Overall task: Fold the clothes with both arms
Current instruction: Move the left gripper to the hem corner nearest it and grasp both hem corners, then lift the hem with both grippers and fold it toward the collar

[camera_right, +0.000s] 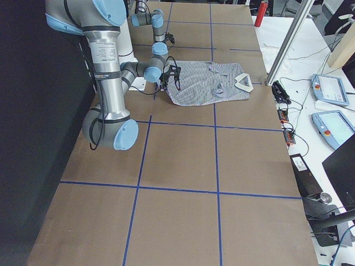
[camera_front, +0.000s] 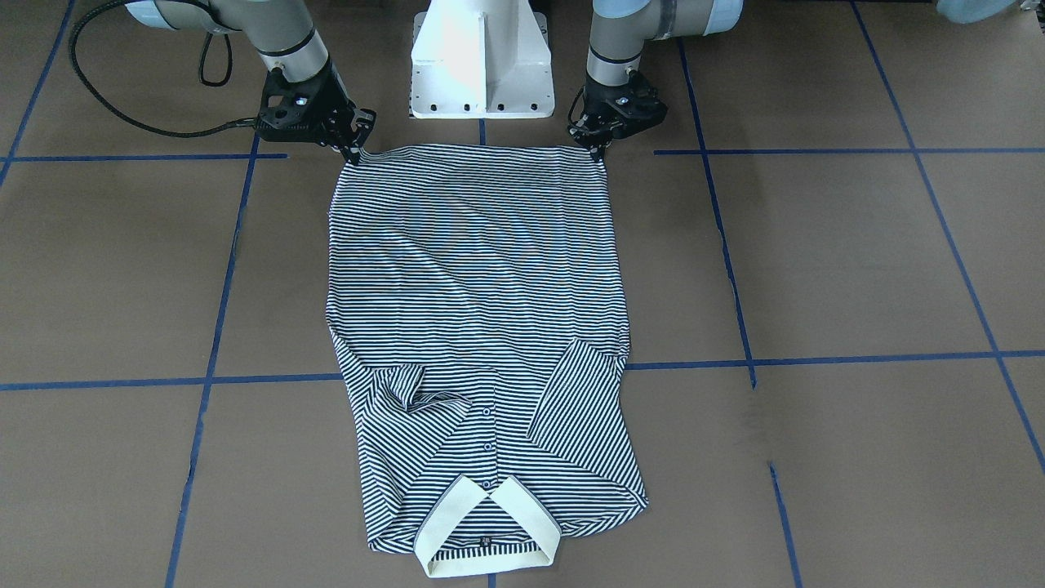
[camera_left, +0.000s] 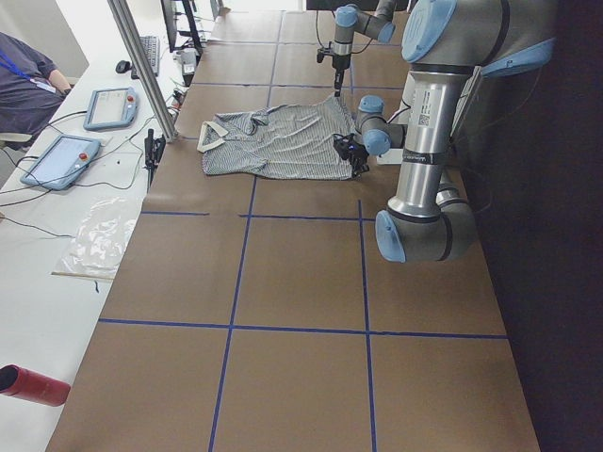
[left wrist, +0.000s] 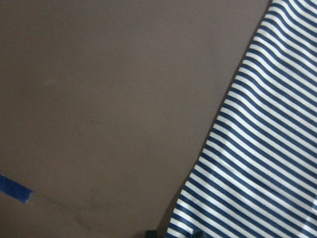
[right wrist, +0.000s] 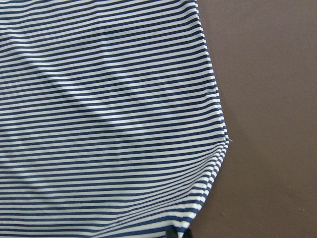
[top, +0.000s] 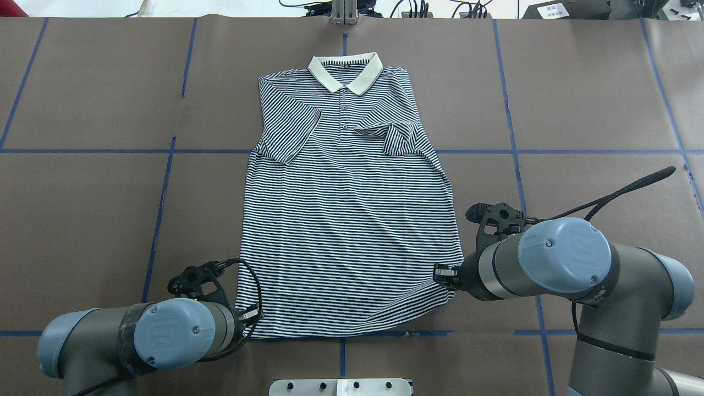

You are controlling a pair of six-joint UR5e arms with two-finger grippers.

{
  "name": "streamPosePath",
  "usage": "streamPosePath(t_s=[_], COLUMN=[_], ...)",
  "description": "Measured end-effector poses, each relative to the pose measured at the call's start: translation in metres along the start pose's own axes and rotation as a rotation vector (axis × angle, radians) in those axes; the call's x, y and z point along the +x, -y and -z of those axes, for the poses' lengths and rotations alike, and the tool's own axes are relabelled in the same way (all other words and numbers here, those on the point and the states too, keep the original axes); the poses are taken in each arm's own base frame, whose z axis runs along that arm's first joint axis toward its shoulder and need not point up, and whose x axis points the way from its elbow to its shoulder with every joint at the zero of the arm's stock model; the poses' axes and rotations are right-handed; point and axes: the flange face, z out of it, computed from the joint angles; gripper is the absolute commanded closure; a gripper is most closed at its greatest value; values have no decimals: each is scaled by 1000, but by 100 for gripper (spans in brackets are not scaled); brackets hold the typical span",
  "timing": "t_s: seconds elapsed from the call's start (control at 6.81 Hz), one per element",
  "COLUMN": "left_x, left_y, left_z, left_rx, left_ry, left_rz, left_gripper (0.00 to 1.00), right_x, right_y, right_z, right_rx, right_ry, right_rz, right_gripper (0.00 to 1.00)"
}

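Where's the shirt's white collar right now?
In the overhead view the cream collar sits top centre, at the end of the striped polo shirt farthest from the robot, just above the button placket and near the table's far edge.

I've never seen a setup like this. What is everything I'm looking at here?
table: 1, brown, gridded with blue tape.
polo shirt: 1, navy-and-white stripes, flat mid-table, sleeves folded in.
pedestal base: 1, white, table's robot-side edge.
side bench: 1, white, along the table's far side.
tablets: 2, grey-blue, on the bench.
cylinder: 1, red, bench end.
monitors: 2, dark, at bench.
left arm, right arm: 2, grey with blue caps, beside the base.
left gripper: 1, black, pinching one hem corner.
right gripper: 1, black, pinching the other hem corner.
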Motion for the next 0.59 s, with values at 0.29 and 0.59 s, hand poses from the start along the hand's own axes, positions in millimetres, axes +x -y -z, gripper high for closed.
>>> streamPosePath(t_s=[0.29,0.59], left_x=[3,-2], left_y=[-2,-2], left_z=[36,90], left_rx=[-36,-68], left_ry=[-53,-107], left_rz=[-6,-32], left_gripper=[100,100], right_x=[4,25], right_y=[-1,-12], right_z=[10,30], right_rx=[-16,-68], right_ry=[9,11], right_rz=[-1,-3], right_gripper=[100,100])
